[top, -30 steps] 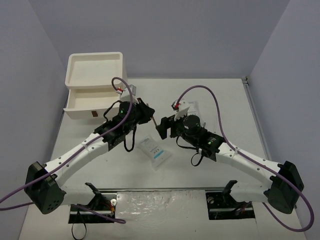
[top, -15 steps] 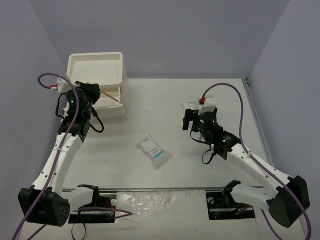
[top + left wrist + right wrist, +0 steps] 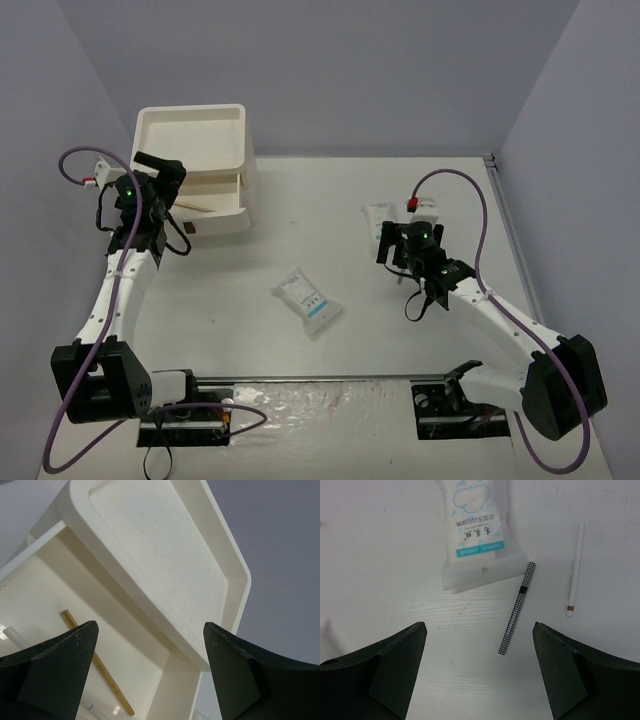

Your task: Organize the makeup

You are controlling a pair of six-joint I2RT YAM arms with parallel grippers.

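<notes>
Risks first: my left gripper (image 3: 150,647) hangs wide open and empty right at the box (image 3: 165,550), over its pulled-out drawer (image 3: 45,605), where the stick (image 3: 98,663) lies flat on the drawer floor. If I back out carelessly, a finger could catch the shelf lip above the drawer and shove the box or drag the drawer.

My right gripper (image 3: 480,667) is spread just as wide, holding nothing. It hovers over a packet (image 3: 475,530), a checked pen (image 3: 517,607) just beside the packet's corner, and a white pencil (image 3: 575,570) a little further off. Coming down here, I judge a finger could land on the packet's slick film and skid, or the jaws could close on pen and packet together. The pen is thin and round, so an off-centre pinch may roll it away.

A second packet (image 3: 310,302) lies in the middle of the table (image 3: 230,330), well apart from both arms.
</notes>
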